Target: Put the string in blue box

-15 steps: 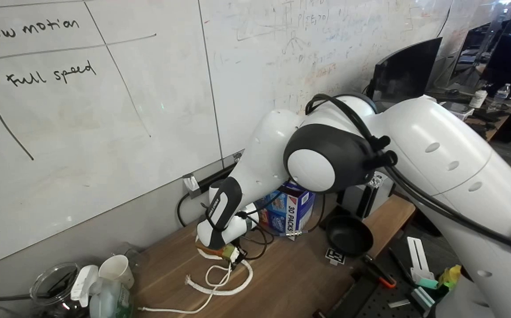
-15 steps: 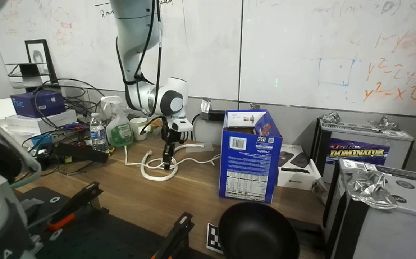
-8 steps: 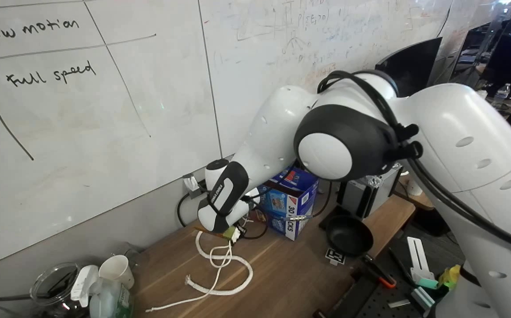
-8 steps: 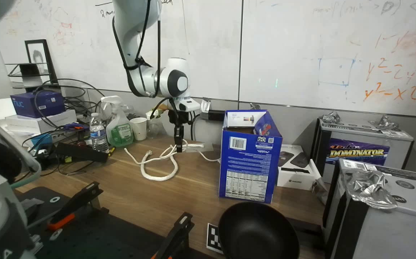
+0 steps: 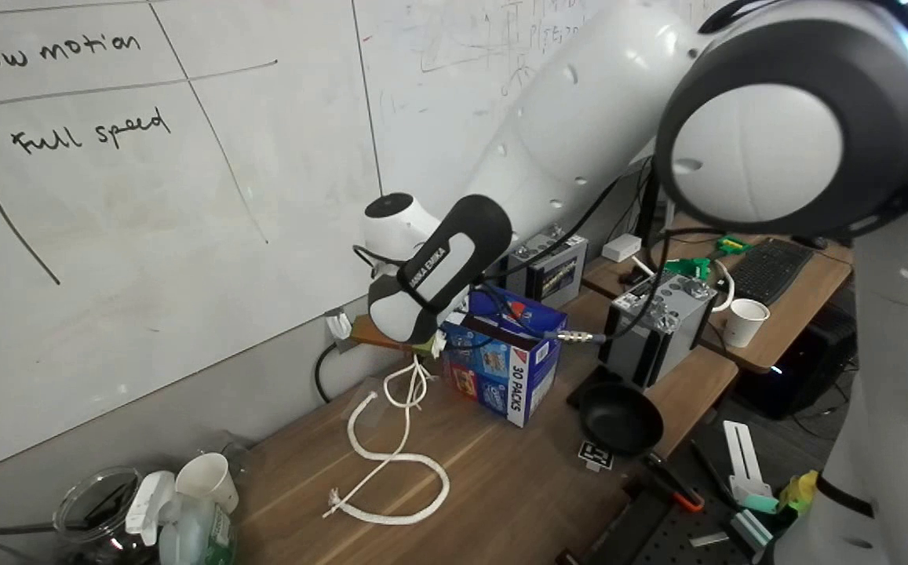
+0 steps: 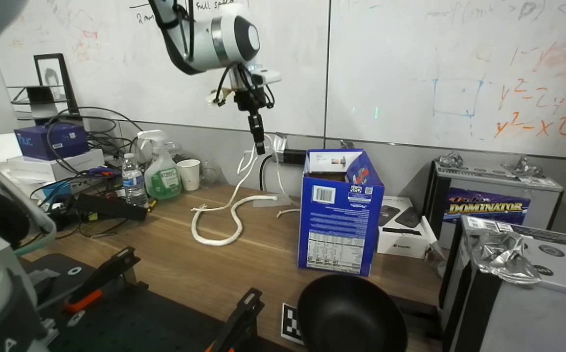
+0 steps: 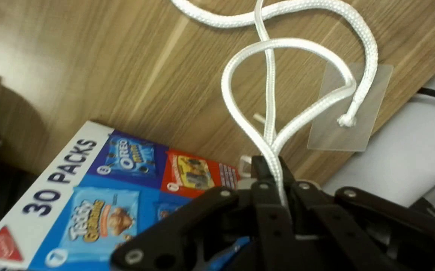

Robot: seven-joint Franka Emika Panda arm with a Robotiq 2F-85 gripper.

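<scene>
The picking-up part is done: the gripper is closed with the string pinched in it, above the tabletop near its back edge, below the whiteboard. The string is only partly off the tabletop. A loop hangs from the grip, while a long tail slants down and lies out beside one end of the thick rope, a separate piece resting in a curve. Another strand drops toward the box side; where it ends is hard to tell.

The blue box stands upright on the tabletop toward that same edge, open at the top. The gripper is beside it, not over it, and no string shows crossing its rim. I would call it about halfway: left to do is carrying the string over the opening, lowering it in, gathering the trailing tail, and letting go.
</scene>
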